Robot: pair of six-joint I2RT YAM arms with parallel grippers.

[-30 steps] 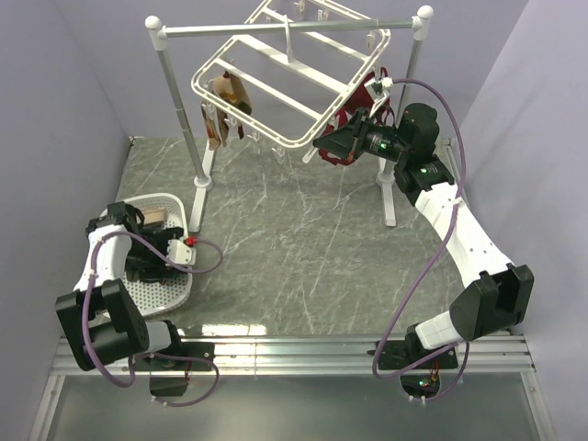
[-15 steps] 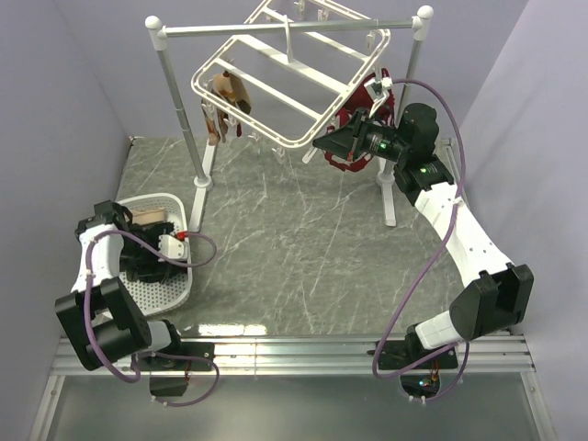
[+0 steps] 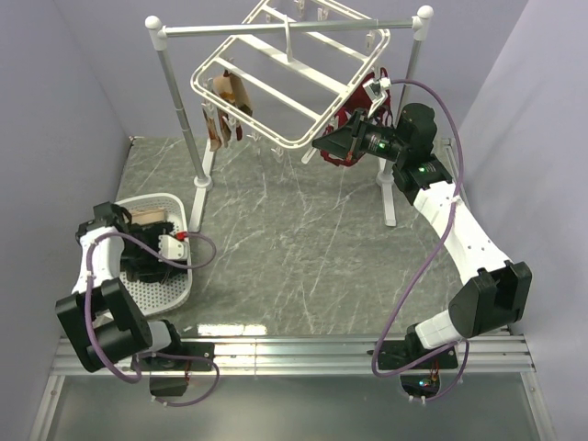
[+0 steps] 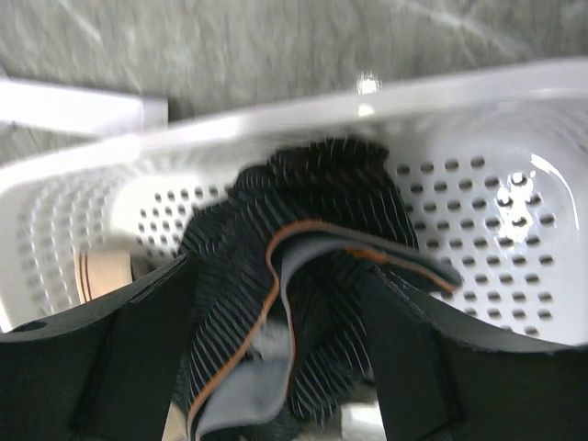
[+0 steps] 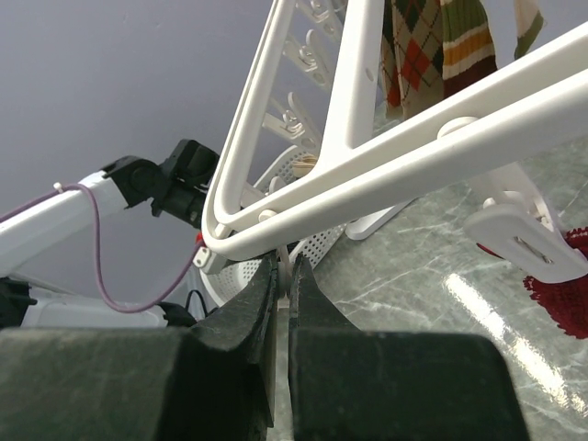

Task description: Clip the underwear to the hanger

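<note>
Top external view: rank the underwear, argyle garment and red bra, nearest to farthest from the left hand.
1. underwear: in the basket, under the left hand.
2. argyle garment: hanging upper left.
3. red bra: hanging far right.

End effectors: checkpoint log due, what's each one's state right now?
Left end effector: open over the underwear, not gripping.
Right end effector: closed at the hanger corner.

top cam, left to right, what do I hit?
basket → argyle garment → bra → stand's right post
</note>
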